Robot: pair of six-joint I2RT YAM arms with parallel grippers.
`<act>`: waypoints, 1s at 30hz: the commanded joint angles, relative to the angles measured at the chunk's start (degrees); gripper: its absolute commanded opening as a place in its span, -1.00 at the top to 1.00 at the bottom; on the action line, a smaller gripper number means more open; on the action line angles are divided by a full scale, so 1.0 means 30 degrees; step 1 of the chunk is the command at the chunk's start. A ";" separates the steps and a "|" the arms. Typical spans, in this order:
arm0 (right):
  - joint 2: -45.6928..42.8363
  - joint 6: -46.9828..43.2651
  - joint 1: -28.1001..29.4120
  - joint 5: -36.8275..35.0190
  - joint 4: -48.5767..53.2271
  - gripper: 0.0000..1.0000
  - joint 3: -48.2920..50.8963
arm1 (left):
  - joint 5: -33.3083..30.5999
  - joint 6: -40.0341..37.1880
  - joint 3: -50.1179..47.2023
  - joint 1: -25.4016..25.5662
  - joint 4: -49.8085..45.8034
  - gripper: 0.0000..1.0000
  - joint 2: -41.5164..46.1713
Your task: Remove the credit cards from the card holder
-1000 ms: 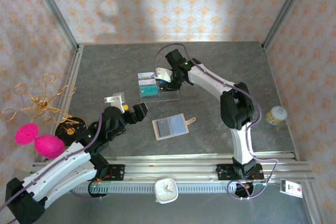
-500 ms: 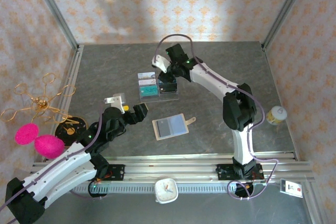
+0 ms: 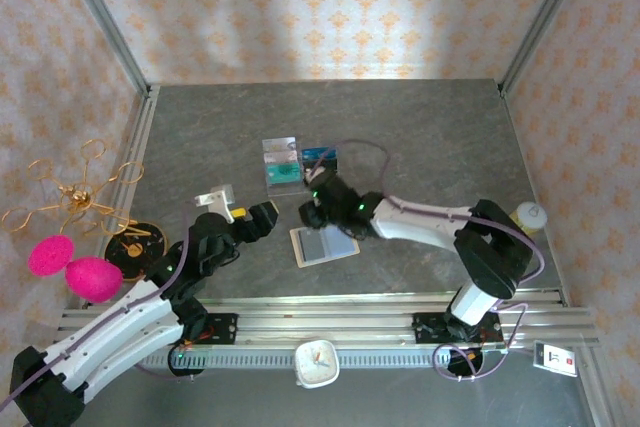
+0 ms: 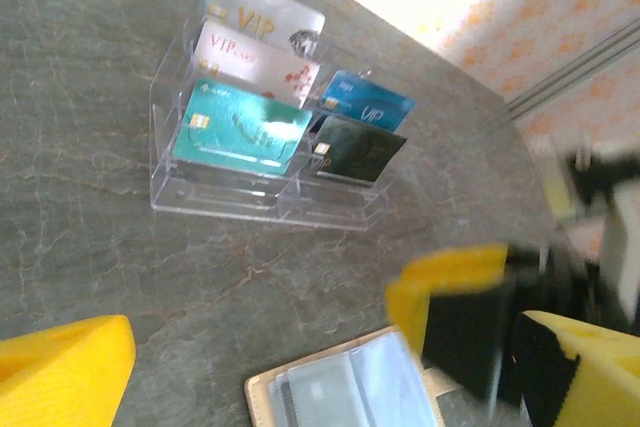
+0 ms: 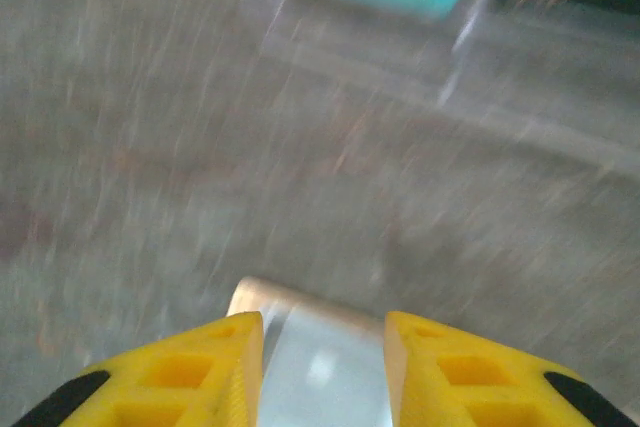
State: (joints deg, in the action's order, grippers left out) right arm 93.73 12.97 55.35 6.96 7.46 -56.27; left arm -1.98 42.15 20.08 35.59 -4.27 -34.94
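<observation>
Top view: my right gripper [image 3: 312, 209] hangs over the far-left corner of the card holder [image 3: 327, 247] at mid-table. My left gripper [image 3: 240, 209], spread wide, is just left of it. Left wrist: credit cards [image 4: 245, 127] stand in the acrylic tray [image 4: 170, 192] on the far side. Right wrist: my fingers [image 5: 190, 372] are partly apart and pinch nothing. I judge this the reach for the next card, which calls for lowering onto a card edge.

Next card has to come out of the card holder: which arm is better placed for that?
Right. The right gripper hovers open at the edge of the card holder, which shows between its fingers. The left gripper is open too but sits off to one side.
</observation>
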 commanded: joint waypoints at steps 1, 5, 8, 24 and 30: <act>-0.0471 0.2359 0.1399 -0.2805 0.1638 0.26 0.0828 | 0.0974 0.0145 -0.0156 -0.0146 0.0122 -0.90 -0.0519; 0.0224 0.3137 0.3075 -0.4335 0.2808 0.24 0.0512 | 0.1471 0.0071 -0.0245 -0.0146 -0.0007 -0.87 -0.0689; 0.0624 0.3448 0.3575 -0.5159 0.3092 0.23 0.0490 | 0.1676 0.0041 -0.0420 -0.0146 -0.0070 -0.86 -0.0388; 0.2306 0.4983 0.3993 -0.4215 0.2842 0.82 0.0610 | 0.3941 0.0217 -0.1622 -0.0133 0.1450 -0.47 -0.1480; 0.0614 0.7872 0.4002 -0.3967 0.0909 1.00 0.1685 | 0.5081 0.0648 -0.1766 0.0571 0.3360 0.08 -0.3961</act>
State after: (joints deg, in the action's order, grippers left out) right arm 98.72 30.35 66.83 -5.37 12.78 -53.60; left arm 10.57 43.77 15.29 36.07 0.95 -44.66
